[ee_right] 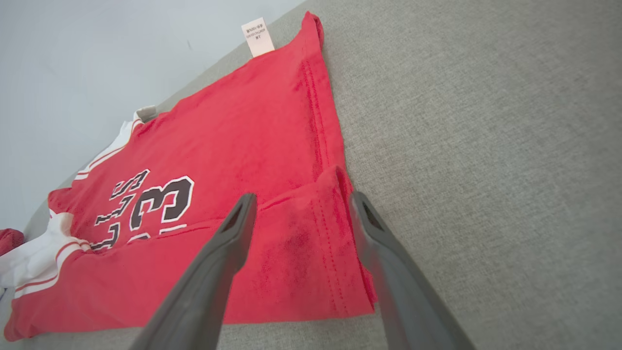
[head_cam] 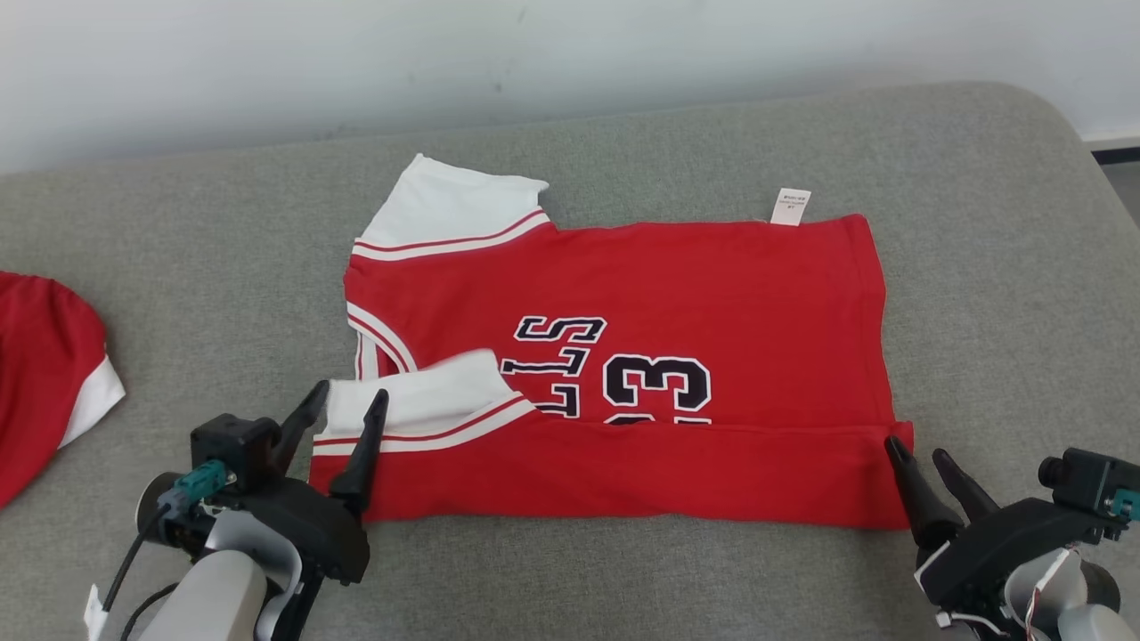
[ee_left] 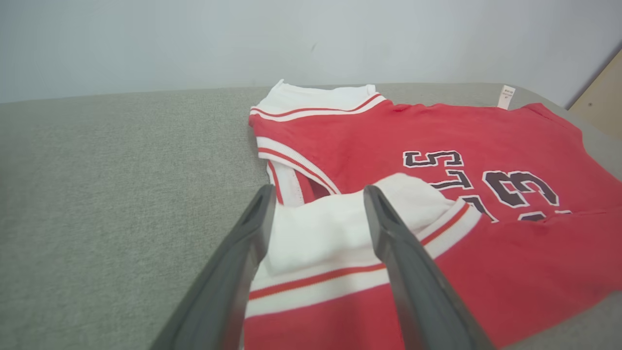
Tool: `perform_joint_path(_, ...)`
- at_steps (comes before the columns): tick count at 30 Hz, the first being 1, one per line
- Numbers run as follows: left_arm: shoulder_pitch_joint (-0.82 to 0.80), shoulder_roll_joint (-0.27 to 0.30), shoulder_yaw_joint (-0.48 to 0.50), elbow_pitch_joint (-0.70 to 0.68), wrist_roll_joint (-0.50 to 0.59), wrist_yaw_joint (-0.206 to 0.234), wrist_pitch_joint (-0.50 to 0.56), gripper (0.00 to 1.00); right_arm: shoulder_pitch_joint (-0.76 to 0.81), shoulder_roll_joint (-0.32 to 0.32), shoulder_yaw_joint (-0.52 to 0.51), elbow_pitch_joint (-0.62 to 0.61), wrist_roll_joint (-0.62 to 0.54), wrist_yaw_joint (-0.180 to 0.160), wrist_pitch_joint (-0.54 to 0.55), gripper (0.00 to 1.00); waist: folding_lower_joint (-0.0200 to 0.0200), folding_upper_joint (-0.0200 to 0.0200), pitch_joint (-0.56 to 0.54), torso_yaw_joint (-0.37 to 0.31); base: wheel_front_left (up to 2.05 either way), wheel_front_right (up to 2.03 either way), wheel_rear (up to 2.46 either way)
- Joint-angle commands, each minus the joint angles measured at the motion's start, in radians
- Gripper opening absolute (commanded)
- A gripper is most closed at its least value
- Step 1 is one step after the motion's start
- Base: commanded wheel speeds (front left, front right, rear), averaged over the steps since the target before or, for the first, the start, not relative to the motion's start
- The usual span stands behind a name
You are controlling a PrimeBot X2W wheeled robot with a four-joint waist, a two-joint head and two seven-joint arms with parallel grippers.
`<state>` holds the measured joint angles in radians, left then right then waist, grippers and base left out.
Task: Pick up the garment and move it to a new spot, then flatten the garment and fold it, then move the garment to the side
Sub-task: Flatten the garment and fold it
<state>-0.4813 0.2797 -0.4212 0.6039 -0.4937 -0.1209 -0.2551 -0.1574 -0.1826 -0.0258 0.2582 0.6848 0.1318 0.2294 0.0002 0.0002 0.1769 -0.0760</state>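
Note:
The garment is a red jersey with white sleeves and dark lettering, spread on the grey cushion with its near edge folded up over the print. My left gripper stands open over the folded white sleeve at the jersey's near left corner, fingers straddling the cloth without gripping it. My right gripper is open at the near right corner, where the folded hem lies between its fingers, released. A white label sticks out at the far edge.
Another red and white piece of clothing lies at the cushion's left edge. Bare grey cushion stretches to the right and in front of the jersey. A pale wall runs behind.

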Motion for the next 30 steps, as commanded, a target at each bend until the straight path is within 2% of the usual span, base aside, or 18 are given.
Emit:
perform_joint_path(1, -0.001, -0.003, 0.011, 0.009, -0.006, 0.001, -0.006, 1.0, 0.016, -0.019, 0.011, 0.003, -0.015, -0.002, -0.019, 1.0, -0.0002, -0.0002, -0.013, 0.009, 0.0, 0.0, 0.0)
perform_joint_path(7, 0.1, -0.011, 0.061, -0.03, -0.007, 0.001, -0.01, 1.0, 0.082, -0.058, 0.037, 0.005, -0.034, -0.003, -0.068, 1.0, -0.0002, -0.0002, -0.041, 0.021, 0.0, 0.0, 0.0)
perform_joint_path(13, 0.205, -0.01, 0.073, -0.059, 0.013, 0.006, -0.01, 1.0, 0.113, -0.074, 0.048, 0.03, -0.063, -0.003, -0.103, 1.0, -0.0002, -0.0002, -0.036, 0.03, 0.0, 0.0, 0.0)
perform_joint_path(23, 0.155, -0.038, 0.063, 0.049, -0.003, 0.005, -0.004, 1.0, 0.039, -0.055, 0.107, 0.136, -0.098, -0.003, -0.144, 1.0, -0.0002, -0.0002, -0.008, 0.036, 0.0, 0.0, 0.0)
perform_joint_path(24, 0.144, -0.039, 0.061, 0.066, -0.008, 0.003, -0.004, 0.95, 0.031, -0.052, 0.115, 0.148, -0.096, -0.003, -0.15, 0.67, -0.0002, -0.0002, -0.007, 0.036, 0.0, 0.0, 0.0)
perform_joint_path(25, 0.135, -0.042, 0.06, 0.084, -0.013, 0.001, -0.004, 0.49, 0.024, -0.048, 0.122, 0.163, -0.093, -0.003, -0.154, 0.36, -0.0002, -0.0002, -0.008, 0.038, 0.0, 0.0, 0.0)
perform_joint_path(26, 0.128, -0.048, 0.058, 0.102, -0.018, 0.002, -0.004, 0.0, 0.019, -0.046, 0.127, 0.178, -0.089, -0.003, -0.161, 0.0, -0.0002, -0.0002, -0.012, 0.041, 0.0, 0.0, 0.0)
perform_joint_path(30, 0.11, -0.063, 0.053, 0.153, -0.031, -0.002, -0.007, 0.0, 0.007, -0.05, 0.15, 0.218, -0.078, -0.003, -0.198, 0.0, -0.0002, -0.0002, -0.046, 0.059, 0.0, 0.0, 0.0)
